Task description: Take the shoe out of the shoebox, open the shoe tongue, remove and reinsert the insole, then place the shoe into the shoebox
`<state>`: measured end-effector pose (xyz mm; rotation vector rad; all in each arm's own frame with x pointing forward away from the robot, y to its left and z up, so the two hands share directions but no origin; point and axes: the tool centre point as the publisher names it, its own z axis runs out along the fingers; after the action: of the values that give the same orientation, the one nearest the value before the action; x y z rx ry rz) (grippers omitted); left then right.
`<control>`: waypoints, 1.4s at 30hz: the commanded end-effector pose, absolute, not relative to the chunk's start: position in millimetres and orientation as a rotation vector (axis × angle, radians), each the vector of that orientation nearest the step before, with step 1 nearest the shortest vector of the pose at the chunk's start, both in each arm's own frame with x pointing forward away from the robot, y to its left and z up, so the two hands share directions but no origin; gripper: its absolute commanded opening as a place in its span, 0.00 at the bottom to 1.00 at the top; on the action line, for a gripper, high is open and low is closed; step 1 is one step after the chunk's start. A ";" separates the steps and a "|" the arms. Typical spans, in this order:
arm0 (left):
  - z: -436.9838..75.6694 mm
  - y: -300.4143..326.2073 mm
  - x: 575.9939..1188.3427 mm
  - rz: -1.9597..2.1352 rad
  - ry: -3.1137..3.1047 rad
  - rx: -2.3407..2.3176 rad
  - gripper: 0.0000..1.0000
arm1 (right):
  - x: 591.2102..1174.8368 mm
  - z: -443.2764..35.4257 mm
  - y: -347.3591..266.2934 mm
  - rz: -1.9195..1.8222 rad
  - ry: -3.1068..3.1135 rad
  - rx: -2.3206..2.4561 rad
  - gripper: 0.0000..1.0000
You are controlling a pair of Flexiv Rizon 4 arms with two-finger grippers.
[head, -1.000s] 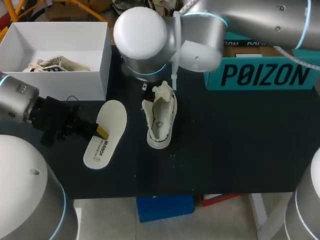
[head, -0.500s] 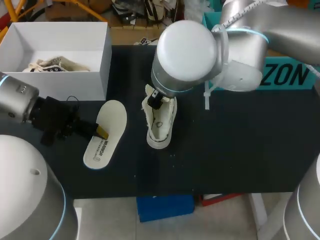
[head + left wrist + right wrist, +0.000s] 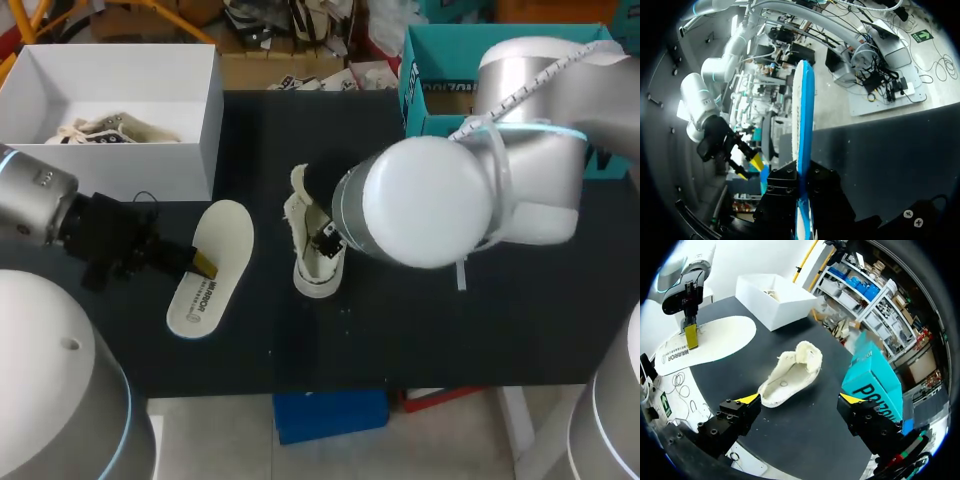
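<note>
The shoe (image 3: 318,250) lay freed as the spread right pincer (image 3: 801,399) drew off it, the left pincer (image 3: 201,264) pinching the insole (image 3: 225,235) for reinsertion.

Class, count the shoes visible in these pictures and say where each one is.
2. One shoe lies on the black table, beside the insole; a second shoe lies inside the white shoebox. The box's walls may hide more.
</note>
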<state>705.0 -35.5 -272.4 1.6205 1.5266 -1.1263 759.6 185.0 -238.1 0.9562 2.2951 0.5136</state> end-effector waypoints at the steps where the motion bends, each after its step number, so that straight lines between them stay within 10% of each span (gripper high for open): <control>1: -271.9 -35.4 704.3 -1.124 1.529 1.625 0.00 | 745.3 -237.9 172.9 0.655 2.235 0.924 1.00; 42: -264.7 -47.4 704.6 -1.223 1.540 1.596 0.00 | 700.6 -254.6 121.9 0.822 2.246 1.035 1.00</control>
<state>698.6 -42.8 -264.1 1.6147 1.5251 -1.1791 702.9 127.9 -253.4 1.0597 2.2642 0.7634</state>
